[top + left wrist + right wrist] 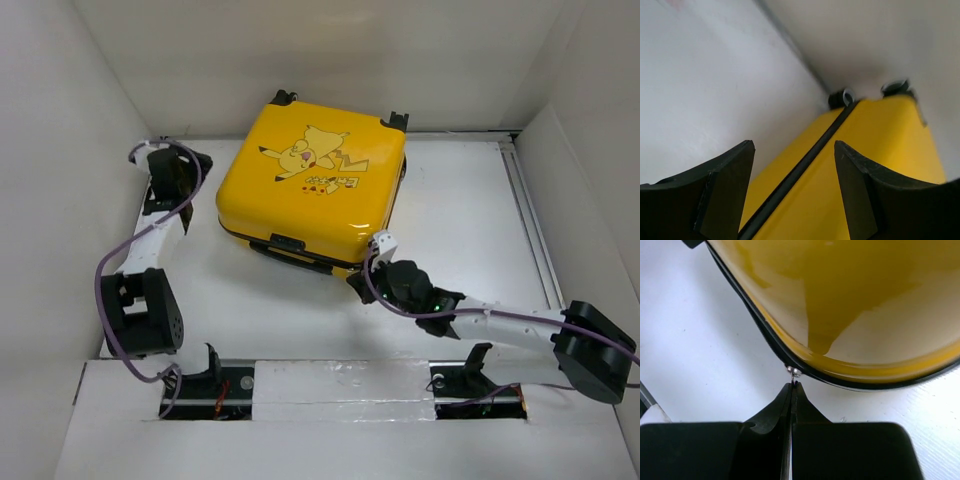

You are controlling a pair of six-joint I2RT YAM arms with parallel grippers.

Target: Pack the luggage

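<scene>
The yellow luggage (312, 185) lies flat and closed on the table, Pikachu side up, wheels toward the back. My right gripper (792, 385) is at its near right corner, shut on the small metal zipper pull (794, 373) on the black zipper trim (760, 330). In the top view the right gripper (362, 283) sits against that corner. My left gripper (794, 147) is open beside the luggage's left side (875, 150), its fingers (727, 185) apart with the zipper line (805, 160) between them; in the top view it (190, 170) is just left of the case.
White walls close in at left, back and right. A metal rail (530, 220) runs along the table's right side. The arm bases (340, 390) stand at the near edge, with purple cables looping by both arms.
</scene>
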